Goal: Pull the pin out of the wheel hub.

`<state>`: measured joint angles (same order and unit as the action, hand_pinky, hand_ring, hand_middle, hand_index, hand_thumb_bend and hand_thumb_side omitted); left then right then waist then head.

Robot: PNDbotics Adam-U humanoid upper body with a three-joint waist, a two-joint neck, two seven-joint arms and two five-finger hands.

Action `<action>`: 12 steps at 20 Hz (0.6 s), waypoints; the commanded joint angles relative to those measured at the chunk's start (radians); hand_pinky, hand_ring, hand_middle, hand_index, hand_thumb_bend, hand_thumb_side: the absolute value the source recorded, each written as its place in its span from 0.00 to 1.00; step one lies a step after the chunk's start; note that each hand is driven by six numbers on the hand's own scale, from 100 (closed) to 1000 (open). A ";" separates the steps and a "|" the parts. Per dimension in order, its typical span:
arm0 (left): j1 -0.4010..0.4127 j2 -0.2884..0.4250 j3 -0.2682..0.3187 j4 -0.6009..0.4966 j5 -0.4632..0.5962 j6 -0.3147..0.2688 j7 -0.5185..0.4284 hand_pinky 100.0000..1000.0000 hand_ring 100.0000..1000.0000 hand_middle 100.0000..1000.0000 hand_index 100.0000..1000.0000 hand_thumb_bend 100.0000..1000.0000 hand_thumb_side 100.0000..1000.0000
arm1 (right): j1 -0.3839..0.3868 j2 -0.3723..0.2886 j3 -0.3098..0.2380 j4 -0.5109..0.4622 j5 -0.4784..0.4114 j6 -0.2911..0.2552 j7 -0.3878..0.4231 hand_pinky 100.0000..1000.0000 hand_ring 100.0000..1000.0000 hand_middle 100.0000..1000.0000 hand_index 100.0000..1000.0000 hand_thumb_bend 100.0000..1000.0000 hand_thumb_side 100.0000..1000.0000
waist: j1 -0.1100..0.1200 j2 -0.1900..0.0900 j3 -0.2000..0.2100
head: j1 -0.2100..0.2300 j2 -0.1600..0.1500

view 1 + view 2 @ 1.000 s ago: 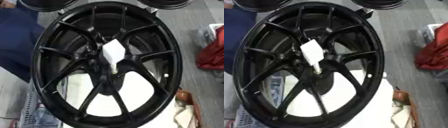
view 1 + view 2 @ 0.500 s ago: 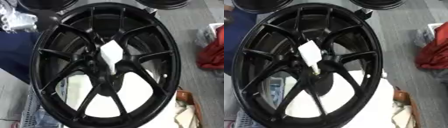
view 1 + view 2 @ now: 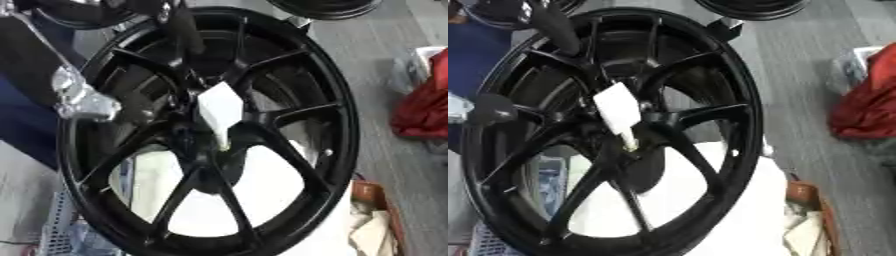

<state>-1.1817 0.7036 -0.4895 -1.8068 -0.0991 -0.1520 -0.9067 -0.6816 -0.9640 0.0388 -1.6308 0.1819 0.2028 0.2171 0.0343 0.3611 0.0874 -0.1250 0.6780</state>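
- I have the wheel (image 3: 289, 120) filling the view: black, multi-spoke, lying roughly flat, face up toward me.
- The pin (image 3: 219, 112) sits at the hub, where the spokes meet. Its white, chunky, box-like head points up and its narrow tip points down into the hub centre. It is still seated in the hub.
- My left hand (image 3: 179, 30) enters from the upper left. I see a dark finger angled down across the upper spokes, its tip just above the pin head. I cannot confirm contact with the pin.
- A silver joint (image 3: 79, 97) of the left arm shows at the wheel's left rim; in the right eye view a rounded black part (image 3: 492, 109) lies over the left spokes.
- Left hand state: I cannot tell whether it is released or clenched; only part of it shows and it is blurred. It is not closed around the pin.
- Right hand: it shows in neither view.
- Through the lower spoke openings I see a white surface (image 3: 737, 200) behind the wheel.
- A red cloth (image 3: 424, 110) lies well to the right on grey floor (image 3: 376, 60).
- A blue shape (image 3: 474, 55) shows at the left edge, behind the wheel.
- A second dark wheel (image 3: 328, 7) shows partly at the top edge.
- A brown and cream object (image 3: 372, 220) sits at lower right; I cannot identify it.
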 commanded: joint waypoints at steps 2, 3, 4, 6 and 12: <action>-0.036 -0.029 -0.006 0.031 -0.006 -0.007 0.000 0.79 0.76 0.76 0.87 0.21 0.57 | -0.016 -0.022 -0.006 -0.012 0.003 0.000 0.003 0.83 0.74 0.68 0.74 0.00 0.47 | -0.005 -0.030 -0.004 | 0.006 -0.012; -0.040 -0.039 -0.013 0.042 -0.009 -0.008 0.000 0.79 0.76 0.77 0.87 0.21 0.56 | -0.017 -0.021 -0.005 -0.012 0.002 -0.001 0.003 0.83 0.74 0.68 0.74 0.00 0.47 | -0.005 -0.030 -0.005 | 0.007 -0.011; -0.044 -0.047 -0.020 0.051 -0.012 -0.011 0.000 0.79 0.76 0.77 0.87 0.20 0.54 | -0.017 -0.020 -0.005 -0.012 0.002 -0.001 0.003 0.83 0.74 0.68 0.74 0.00 0.47 | -0.005 -0.030 -0.006 | 0.008 -0.011; -0.051 -0.063 -0.037 0.071 -0.022 -0.019 0.000 0.80 0.77 0.78 0.88 0.20 0.53 | -0.019 -0.019 -0.003 -0.012 0.001 -0.001 0.003 0.83 0.74 0.68 0.74 0.00 0.47 | -0.005 -0.029 -0.009 | 0.012 -0.012; -0.059 -0.095 -0.064 0.125 -0.043 -0.044 0.000 0.81 0.78 0.80 0.89 0.20 0.51 | -0.022 -0.014 0.001 -0.010 0.001 0.000 0.003 0.83 0.74 0.68 0.74 0.00 0.48 | -0.004 -0.022 -0.013 | 0.020 -0.014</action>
<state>-1.2159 0.6024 -0.5581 -1.6858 -0.1351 -0.1845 -0.9040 -0.6863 -0.9543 0.0490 -1.6306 0.1819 0.2033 0.2196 0.0340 0.3613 0.0753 -0.1084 0.6747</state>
